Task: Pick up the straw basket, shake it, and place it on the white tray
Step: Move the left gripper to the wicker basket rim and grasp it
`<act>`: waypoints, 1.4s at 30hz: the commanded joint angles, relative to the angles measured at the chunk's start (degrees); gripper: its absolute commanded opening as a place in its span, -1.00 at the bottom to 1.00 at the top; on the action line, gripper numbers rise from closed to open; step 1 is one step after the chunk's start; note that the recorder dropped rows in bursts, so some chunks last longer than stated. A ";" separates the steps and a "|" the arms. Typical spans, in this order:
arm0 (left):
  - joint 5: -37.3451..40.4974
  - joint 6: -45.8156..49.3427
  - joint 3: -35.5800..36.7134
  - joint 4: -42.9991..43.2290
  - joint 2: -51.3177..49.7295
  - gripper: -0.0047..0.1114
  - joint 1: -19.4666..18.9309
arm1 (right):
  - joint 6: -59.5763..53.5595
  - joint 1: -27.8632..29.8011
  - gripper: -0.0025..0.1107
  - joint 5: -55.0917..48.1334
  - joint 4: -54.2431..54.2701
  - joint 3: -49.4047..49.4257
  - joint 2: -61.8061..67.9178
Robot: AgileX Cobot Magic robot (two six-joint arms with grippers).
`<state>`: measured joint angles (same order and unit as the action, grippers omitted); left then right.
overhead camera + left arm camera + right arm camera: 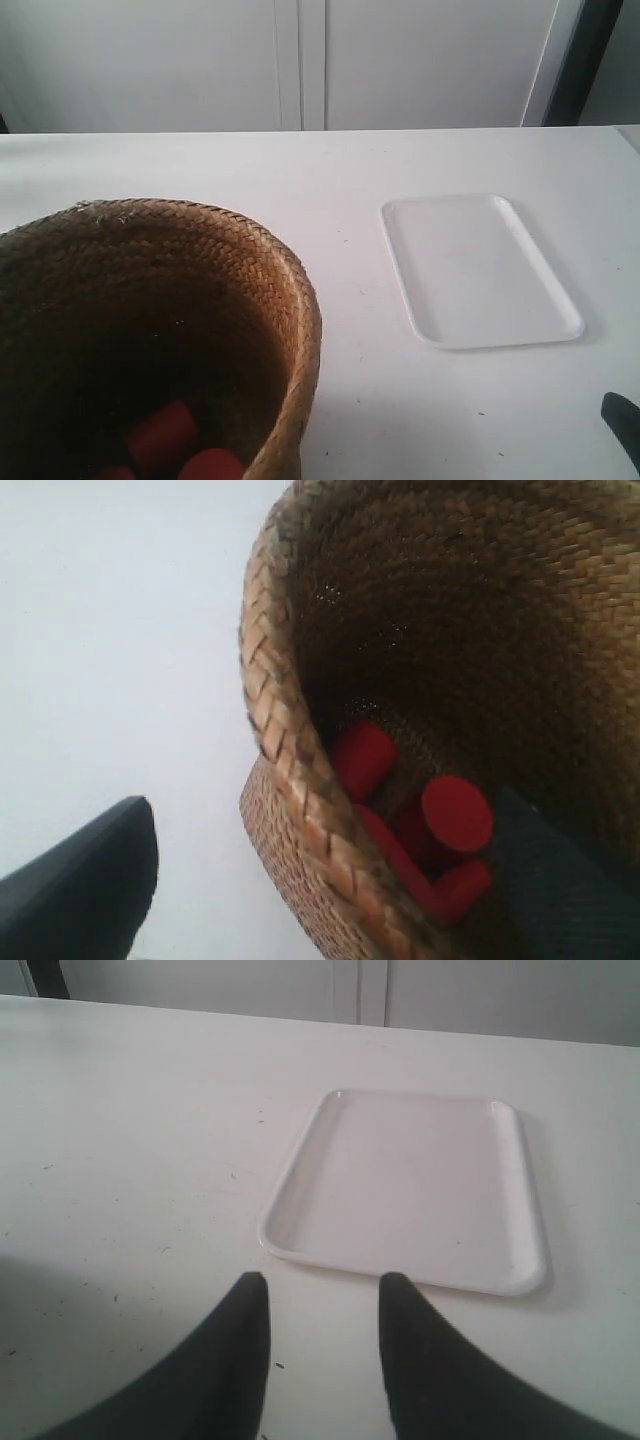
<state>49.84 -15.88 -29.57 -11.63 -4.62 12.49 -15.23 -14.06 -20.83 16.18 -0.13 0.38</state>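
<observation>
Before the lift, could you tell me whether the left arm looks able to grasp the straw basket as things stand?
Probably yes: the left gripper has its open jaws astride the rim of the straw basket, one outside, one inside beside the red cylinders.

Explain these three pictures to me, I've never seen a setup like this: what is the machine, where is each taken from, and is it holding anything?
It is a robot with two arms, each ending in a two-fingered gripper. One picture comes from a camera off the arms, the other two from cameras on the wrists. On the white table stand a straw basket holding red cylinders and, apart from it, a white tray. The left gripper is open, one finger outside the basket's rim, one inside, not pinching. The right gripper is open near the tray, holding nothing.
</observation>
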 commanded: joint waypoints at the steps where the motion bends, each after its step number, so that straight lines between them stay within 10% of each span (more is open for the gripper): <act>1: -5.76 -0.44 4.07 -0.47 -2.40 0.42 0.27 | -1.65 -0.16 -0.34 0.75 -1.92 0.13 -0.38; 17: -10.91 1.87 4.21 -0.71 -2.48 -0.92 0.27 | 7.26 -0.16 -0.34 23.96 5.61 0.13 -0.38; 24: -12.10 2.84 4.21 -2.94 -2.48 -0.92 0.27 | 25.10 -0.16 -0.34 35.07 12.26 0.13 -0.38; 29: -11.96 4.28 4.21 -4.49 -2.48 -0.92 0.27 | 37.26 -0.96 -0.51 20.83 4.75 0.13 -0.38; 42: -11.83 11.25 4.21 -10.61 -2.48 -0.92 0.27 | 9.93 -11.78 -0.74 6.73 33.53 -7.93 -0.38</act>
<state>38.30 -5.63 -25.71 -20.84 -6.82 12.49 0.00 -25.09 -12.85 46.54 -4.71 0.29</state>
